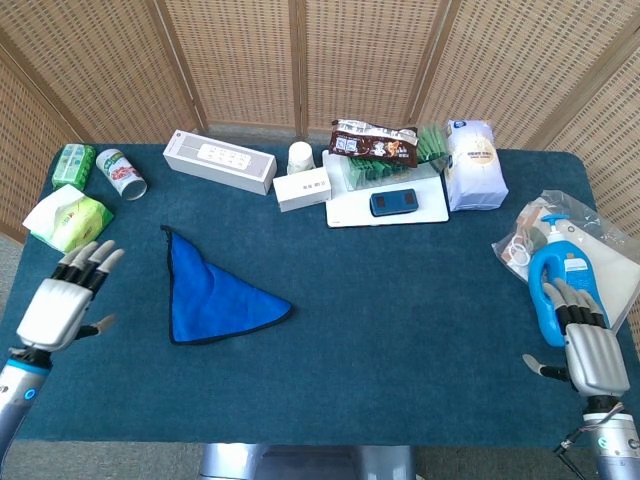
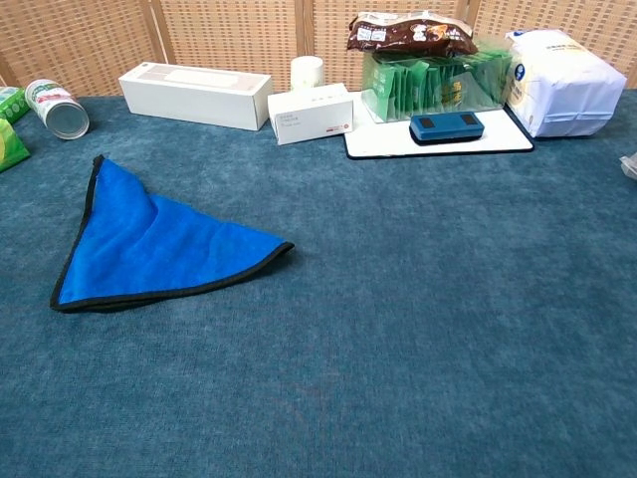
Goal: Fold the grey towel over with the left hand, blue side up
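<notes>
The towel (image 1: 212, 294) lies folded into a triangle on the blue tablecloth, blue side up with a dark border; the chest view shows the towel (image 2: 149, 249) flat at the left. My left hand (image 1: 62, 302) hovers well left of it near the table's left edge, fingers spread, holding nothing. My right hand (image 1: 585, 348) hovers open at the table's right front corner, next to a blue bottle. Neither hand appears in the chest view.
A long white box (image 1: 219, 160), a small white box (image 1: 302, 188), a cup (image 1: 301, 155) and a white tray (image 1: 345, 212) with a phone and snacks line the back. A can (image 1: 121, 173) and tissue packs (image 1: 68, 220) sit far left. A blue bottle (image 1: 555, 280) stands at the right.
</notes>
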